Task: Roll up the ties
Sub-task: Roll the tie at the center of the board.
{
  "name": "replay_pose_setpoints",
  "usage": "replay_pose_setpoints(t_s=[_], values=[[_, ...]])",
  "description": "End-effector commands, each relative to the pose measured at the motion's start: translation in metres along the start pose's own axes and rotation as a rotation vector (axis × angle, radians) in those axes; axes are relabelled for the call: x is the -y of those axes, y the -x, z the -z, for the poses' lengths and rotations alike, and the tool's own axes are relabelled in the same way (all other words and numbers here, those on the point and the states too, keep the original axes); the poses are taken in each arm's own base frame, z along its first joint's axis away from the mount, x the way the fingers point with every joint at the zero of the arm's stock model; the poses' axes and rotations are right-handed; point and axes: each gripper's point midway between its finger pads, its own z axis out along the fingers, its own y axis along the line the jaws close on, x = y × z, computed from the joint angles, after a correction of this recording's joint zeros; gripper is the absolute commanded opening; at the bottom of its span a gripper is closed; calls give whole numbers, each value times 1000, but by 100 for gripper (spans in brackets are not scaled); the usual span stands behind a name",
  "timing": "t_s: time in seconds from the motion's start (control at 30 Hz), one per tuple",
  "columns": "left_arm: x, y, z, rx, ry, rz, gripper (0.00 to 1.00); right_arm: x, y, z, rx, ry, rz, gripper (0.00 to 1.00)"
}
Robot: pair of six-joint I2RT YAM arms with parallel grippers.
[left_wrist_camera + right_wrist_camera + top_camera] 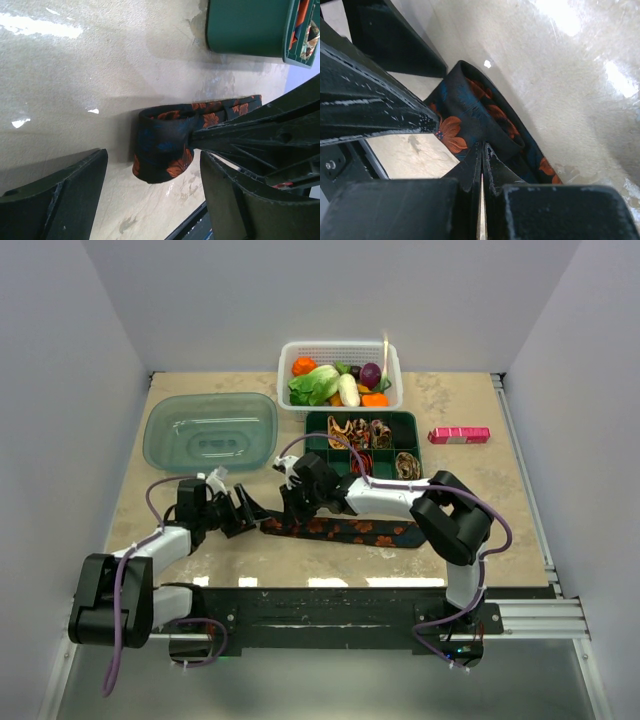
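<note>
A black tie with orange-red flowers [350, 531] lies flat along the table's near side. Its left end is curled into a standing loop [161, 145]. My right gripper [482, 146] is shut, and its tips are outside that loop, against its right side. From above, the right gripper [297, 502] sits at the tie's left end. My left gripper [243, 512] is just left of it. It stands open [152, 197], its fingers on either side of the loop and clear of it. Several small rolled ties [358, 432] sit in the green tray [415, 422].
A white basket [392, 358] of toy vegetables stands at the back. A clear plastic lid [210, 430] lies at the back left. A pink box [458, 435] rests right of the tray. The table's front edge runs just below the tie.
</note>
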Motion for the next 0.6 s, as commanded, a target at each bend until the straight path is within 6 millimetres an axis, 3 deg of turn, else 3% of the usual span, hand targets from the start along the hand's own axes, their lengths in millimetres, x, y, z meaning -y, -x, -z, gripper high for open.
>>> replay_pose_setpoints(t_s=[0.0, 0.4, 0.57], values=[[-8, -4, -4, -2, -3, 0, 79, 0, 2, 6, 29, -17, 23, 0], [-6, -22, -16, -70, -41, -27, 73, 5, -9, 2, 8, -24, 10, 0], [-5, -32, -24, -102, -65, -32, 65, 3, -9, 0, 8, -14, 0, 0]])
